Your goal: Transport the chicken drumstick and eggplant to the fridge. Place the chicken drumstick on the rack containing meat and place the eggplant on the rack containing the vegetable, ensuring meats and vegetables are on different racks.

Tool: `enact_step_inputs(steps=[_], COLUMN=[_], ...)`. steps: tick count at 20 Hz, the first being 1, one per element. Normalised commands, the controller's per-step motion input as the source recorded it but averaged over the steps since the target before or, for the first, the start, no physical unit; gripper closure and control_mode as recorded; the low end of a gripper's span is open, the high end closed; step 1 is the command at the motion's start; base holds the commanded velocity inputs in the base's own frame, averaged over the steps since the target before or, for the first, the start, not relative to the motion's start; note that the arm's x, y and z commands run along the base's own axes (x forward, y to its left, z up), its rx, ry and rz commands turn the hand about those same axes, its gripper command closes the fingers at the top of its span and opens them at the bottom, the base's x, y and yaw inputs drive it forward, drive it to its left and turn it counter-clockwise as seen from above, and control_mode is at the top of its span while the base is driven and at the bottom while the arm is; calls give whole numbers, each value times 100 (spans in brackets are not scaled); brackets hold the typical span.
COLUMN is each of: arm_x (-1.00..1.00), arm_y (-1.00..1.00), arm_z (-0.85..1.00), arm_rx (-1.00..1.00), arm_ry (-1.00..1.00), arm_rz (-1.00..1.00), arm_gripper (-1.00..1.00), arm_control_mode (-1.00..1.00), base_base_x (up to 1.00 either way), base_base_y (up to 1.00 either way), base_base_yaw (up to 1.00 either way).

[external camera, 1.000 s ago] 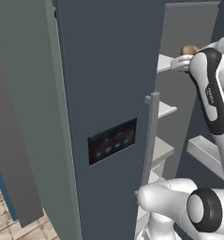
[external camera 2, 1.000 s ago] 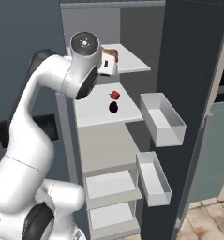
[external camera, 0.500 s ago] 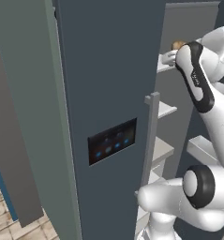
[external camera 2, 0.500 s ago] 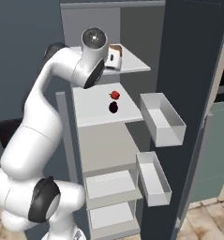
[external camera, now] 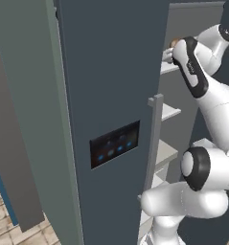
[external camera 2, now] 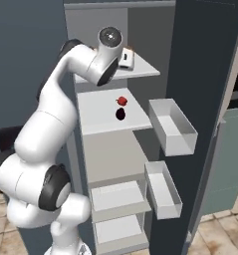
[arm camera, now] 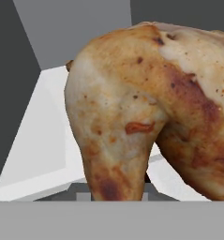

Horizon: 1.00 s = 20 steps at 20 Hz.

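Golden chicken drumstick (arm camera: 146, 108) seemingly gripped.

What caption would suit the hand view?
Chicken drumstick held close over a pale fridge shelf.

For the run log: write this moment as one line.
gripper: shut on chicken drumstick | at: fridge top shelf | eggplant: shelf below, beside red item

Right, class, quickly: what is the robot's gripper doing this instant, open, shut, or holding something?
Gripper: shut on the chicken drumstick, up at the fridge's top shelf.
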Motion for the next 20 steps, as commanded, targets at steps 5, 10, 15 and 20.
enact_step_inputs(steps=[5,10,15,20], arm_x=[36,17,1,8], arm_y=[-21,-4,0,2], arm_z=[-2,-13,-24,-22], arm_rx=[0,0,0,-2], arm_ry=[2,0,0,0], arm_rz=[5,5,1,0], arm_gripper=[100,100,100,100], arm_control_mode=[-100,-100,-100,-100], base_base_x=[0,0,0,0], base_base_y=[0,0,0,0], base_base_yaw=[0,0,0,0])
